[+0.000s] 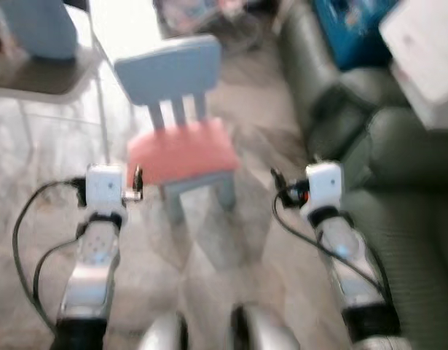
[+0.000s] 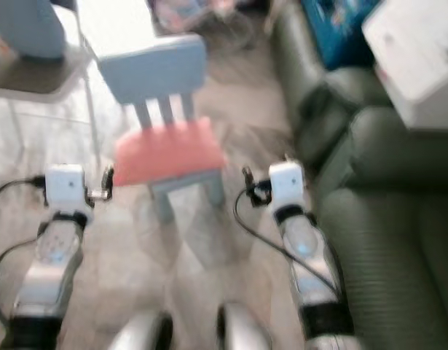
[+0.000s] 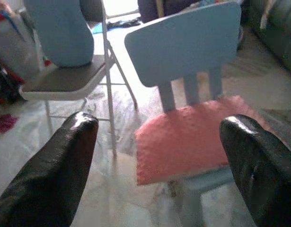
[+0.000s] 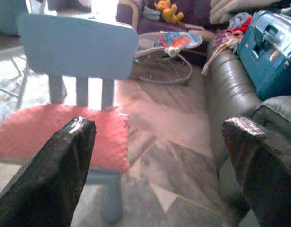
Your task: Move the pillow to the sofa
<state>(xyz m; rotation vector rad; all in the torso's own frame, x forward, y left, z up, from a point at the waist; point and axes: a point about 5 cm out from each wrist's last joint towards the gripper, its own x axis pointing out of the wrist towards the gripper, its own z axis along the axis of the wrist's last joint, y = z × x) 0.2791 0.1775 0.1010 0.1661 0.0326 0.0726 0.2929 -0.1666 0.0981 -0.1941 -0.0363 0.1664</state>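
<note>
Here: one pink pillow (image 1: 181,152), two chairs (image 1: 169,69), one sofa (image 1: 398,189).

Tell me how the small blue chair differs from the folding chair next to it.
The small blue chair is low, with thick blue legs and a slatted back; the folding chair stands taller on thin metal legs. The blue chair carries a flat pink pillow; the folding chair holds a blue cushion propped upright. Both stand on the pale floor.

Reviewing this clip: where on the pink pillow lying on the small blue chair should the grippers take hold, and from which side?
Judging from its pose, grip the pink pillow at its front edge, which overhangs the seat toward the robot. It lies flat, and the small blue chair has its backrest blocking the far side. Both the left gripper and the right gripper are open, so they could pinch the two front corners.
</note>
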